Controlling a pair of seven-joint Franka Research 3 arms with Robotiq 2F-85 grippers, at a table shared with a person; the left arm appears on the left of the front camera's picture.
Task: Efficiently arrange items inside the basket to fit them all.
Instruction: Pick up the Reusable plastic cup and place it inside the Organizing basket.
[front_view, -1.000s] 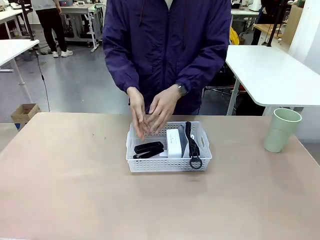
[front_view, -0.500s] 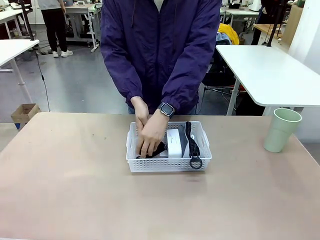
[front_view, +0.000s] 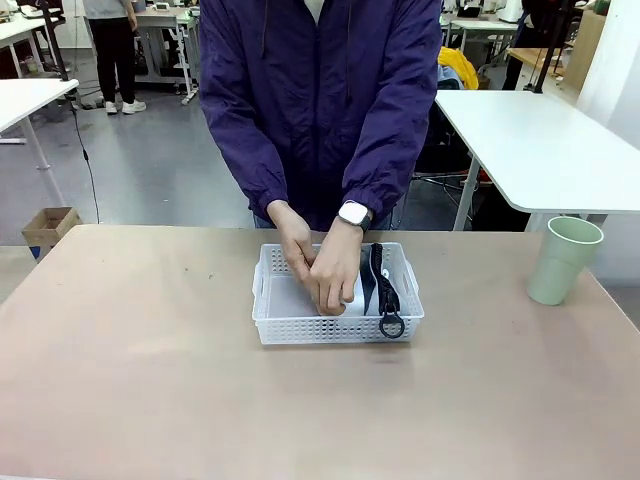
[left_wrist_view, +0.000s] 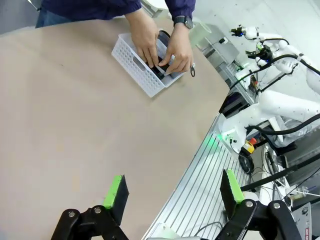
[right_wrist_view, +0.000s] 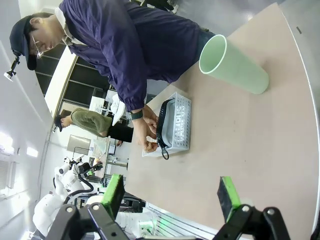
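Hands (front_view: 325, 270) pressed toward pouch (front_view: 367, 285), mid-basket; I'd save 9 o'clock gap for cup (front_view: 563, 258). Left gripper (left_wrist_view: 172, 189), right gripper (right_wrist_view: 171, 194) gaped empty.

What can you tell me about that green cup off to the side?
The pale green cup is matte, plastic-looking, taller than wide and narrowing toward its base. It stands upright, mouth up, seemingly empty, on the tan table toward the robot's right, apart from the white basket. Only the table touches it.

No print or label here can be read.
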